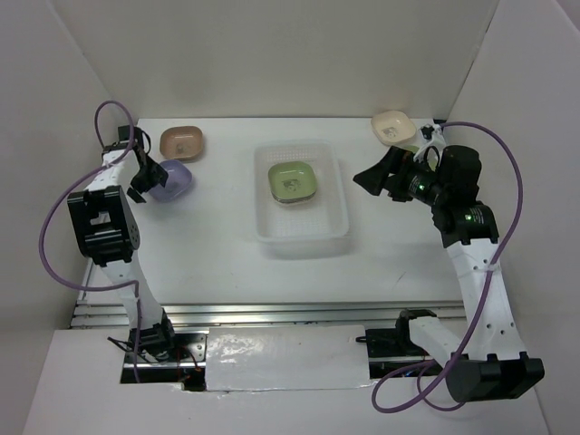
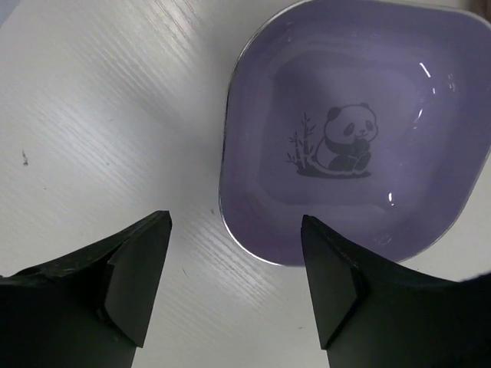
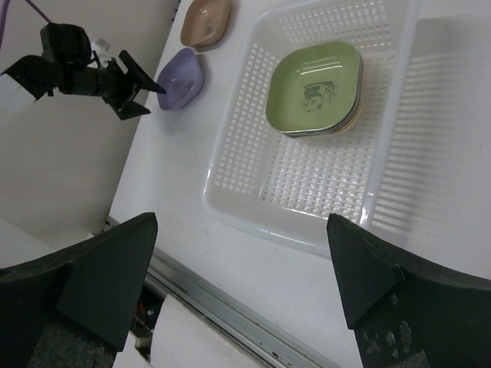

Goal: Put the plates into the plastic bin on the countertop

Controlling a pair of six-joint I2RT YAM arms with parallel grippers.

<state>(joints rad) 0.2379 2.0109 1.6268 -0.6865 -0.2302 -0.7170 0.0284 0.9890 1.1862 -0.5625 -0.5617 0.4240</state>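
Observation:
A translucent white plastic bin (image 1: pixel 272 222) stands mid-table and holds a stack of plates with a green plate (image 1: pixel 293 179) on top; the bin (image 3: pixel 253 195) and green plate (image 3: pixel 314 86) also show in the right wrist view. A lavender plate (image 1: pixel 172 178) lies at the left, a brown plate (image 1: pixel 181 141) behind it, a cream plate (image 1: pixel 392 127) at the far right. My left gripper (image 1: pixel 142 182) is open just beside the lavender plate (image 2: pixel 357 130), its right finger over the rim. My right gripper (image 1: pixel 373 179) is open and empty, raised right of the bin.
White walls close in the table on the left, back and right. A metal rail (image 1: pixel 272 313) runs along the front edge. The left arm's purple cable (image 1: pixel 113 113) loops near the brown plate.

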